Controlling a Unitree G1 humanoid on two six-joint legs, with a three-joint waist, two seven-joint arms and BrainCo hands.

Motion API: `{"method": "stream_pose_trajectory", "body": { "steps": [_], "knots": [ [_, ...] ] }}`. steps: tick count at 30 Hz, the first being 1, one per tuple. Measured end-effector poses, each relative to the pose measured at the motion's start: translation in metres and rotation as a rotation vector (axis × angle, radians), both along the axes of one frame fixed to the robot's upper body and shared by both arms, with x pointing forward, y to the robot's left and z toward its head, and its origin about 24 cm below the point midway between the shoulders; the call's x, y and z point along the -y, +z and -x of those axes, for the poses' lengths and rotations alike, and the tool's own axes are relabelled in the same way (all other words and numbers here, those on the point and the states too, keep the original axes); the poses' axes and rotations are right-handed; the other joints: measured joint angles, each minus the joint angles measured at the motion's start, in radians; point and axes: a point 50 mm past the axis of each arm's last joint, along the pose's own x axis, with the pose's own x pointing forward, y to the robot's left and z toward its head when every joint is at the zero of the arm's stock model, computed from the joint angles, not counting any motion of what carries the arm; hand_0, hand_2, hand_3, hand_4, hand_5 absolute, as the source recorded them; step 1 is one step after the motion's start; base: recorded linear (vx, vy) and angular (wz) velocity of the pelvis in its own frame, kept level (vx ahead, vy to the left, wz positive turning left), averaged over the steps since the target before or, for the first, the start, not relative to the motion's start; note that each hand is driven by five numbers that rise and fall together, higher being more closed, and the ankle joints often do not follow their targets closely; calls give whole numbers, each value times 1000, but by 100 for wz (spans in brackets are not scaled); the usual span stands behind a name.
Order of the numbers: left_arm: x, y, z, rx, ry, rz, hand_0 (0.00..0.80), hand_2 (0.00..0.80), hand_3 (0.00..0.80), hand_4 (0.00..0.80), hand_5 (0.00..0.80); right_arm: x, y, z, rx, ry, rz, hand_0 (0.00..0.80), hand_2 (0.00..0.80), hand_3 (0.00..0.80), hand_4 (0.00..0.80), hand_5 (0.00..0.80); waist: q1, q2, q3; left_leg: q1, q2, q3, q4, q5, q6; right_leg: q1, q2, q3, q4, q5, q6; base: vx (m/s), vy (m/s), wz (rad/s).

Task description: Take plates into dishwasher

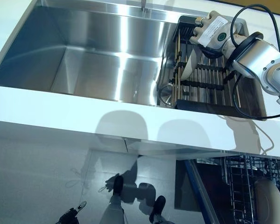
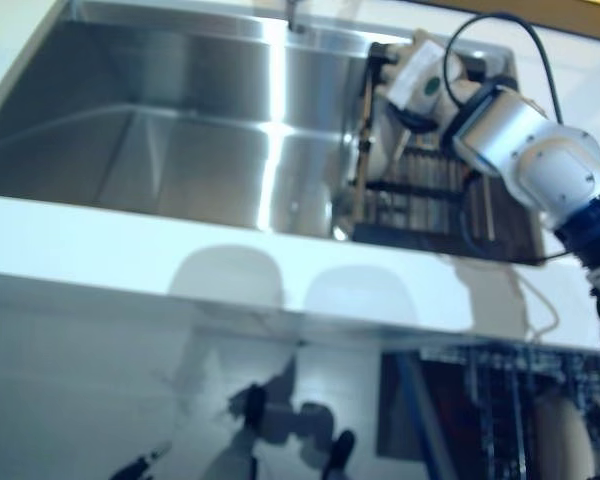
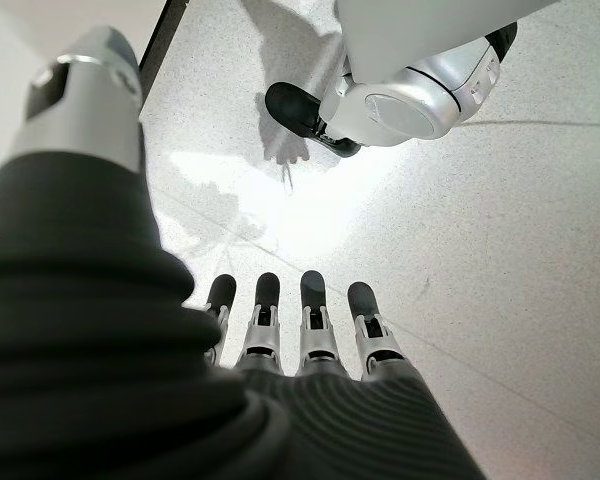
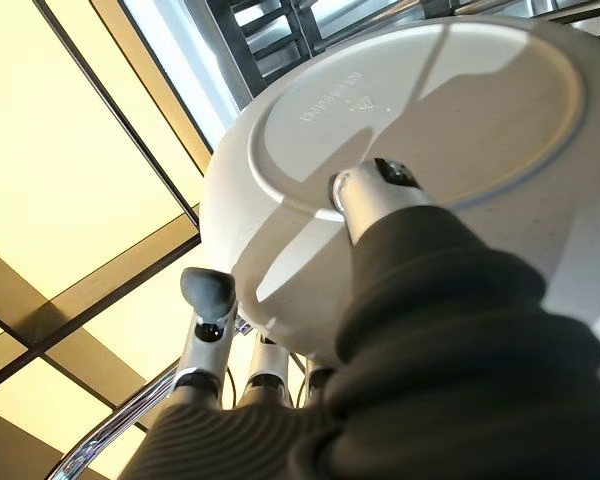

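Here the plate (image 4: 410, 130) stands on edge in the dark drying rack (image 1: 210, 88) set in the steel sink (image 1: 98, 60), and the right hand (image 4: 380, 195) pinches it, thumb on its underside, fingers seemingly behind the rim. The dishwasher rack (image 1: 242, 186) lies below the worktop (image 1: 84, 109), nearer the robot. The left hand (image 3: 300, 330) hangs spread above the floor (image 3: 500, 250).

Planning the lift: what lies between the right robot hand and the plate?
Nothing: in the right wrist view, the right robot hand already grips the plate.
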Motion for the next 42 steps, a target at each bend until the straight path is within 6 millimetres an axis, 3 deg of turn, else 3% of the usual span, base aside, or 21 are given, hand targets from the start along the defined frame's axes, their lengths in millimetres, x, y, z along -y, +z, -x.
{"method": "stream_pose_trajectory", "body": {
  "steps": [10,16,25,33,39,42],
  "knots": [
    [1,-1,0,1,2,2,0,0,0,0,0,1,-9,-3,-36,-11,18,800,800,800,800,800,-2,-5,-3,24,1,4,-2,0,0,20,0,1,0,2,-1,0,0,0],
    [0,0,1,10,13,-1,0,0,0,0,0,8,-8,-5,-33,-28,8,800,800,800,800,800,-22,-34,-22,44,3,15,-6,0,0,31,0,8,0,4,-1,6,-4,-4],
    [-3,-3,9,-9,43,-4,0,0,0,0,0,30,-2,-1,-8,-87,3,800,800,800,800,800,-41,-65,-120,106,8,55,-25,-1,0,63,0,29,-1,6,-1,61,-4,-12],
    [5,-20,52,-143,38,-1,0,0,0,0,0,39,-9,0,-31,-99,-27,800,800,800,800,800,-83,-61,-256,162,12,88,-27,-22,-3,93,0,67,-5,2,4,85,9,-15],
    [12,-27,68,-195,28,9,0,0,0,0,0,60,-14,2,-60,-146,-126,800,800,800,800,800,-107,-53,-319,175,15,110,-27,-25,-2,95,1,91,-5,3,4,44,18,-12],
    [13,-29,73,-215,23,9,0,0,0,0,0,83,-16,5,-63,-216,-196,800,800,800,800,800,-110,-47,-339,187,16,120,-27,-27,-2,98,2,101,-4,4,4,8,21,-9]
  ]
}}
